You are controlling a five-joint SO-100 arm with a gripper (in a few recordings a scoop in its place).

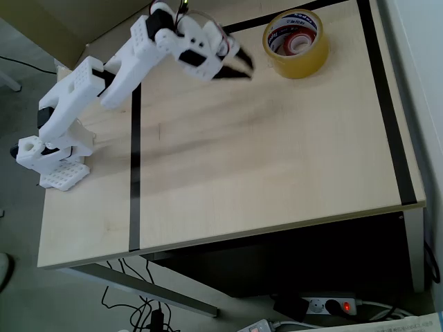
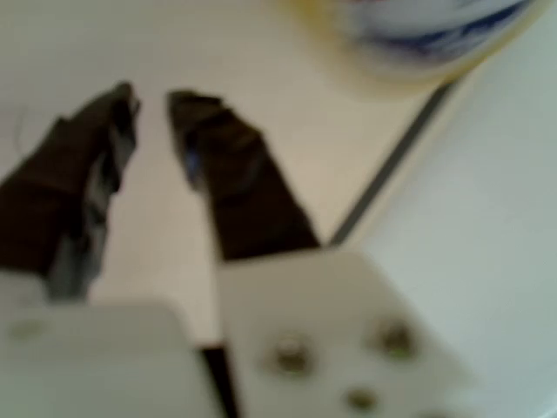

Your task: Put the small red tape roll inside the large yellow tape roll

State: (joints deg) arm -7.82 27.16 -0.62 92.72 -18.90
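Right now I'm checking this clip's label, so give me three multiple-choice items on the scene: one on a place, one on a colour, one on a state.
1. Where is the red roll?
A. inside the yellow roll
B. beside the arm's base
C. between the tool's fingers

2. What colour are the tool's fingers?
A. white
B. black
C. orange

3. How is the tool?
A. shut on the red roll
B. shut on the yellow roll
C. holding nothing, fingers slightly apart

Answers: 1 A, red shows within the yellow ring overhead; 2 B, both views show dark fingers; 3 C, the wrist view shows a bare gap.
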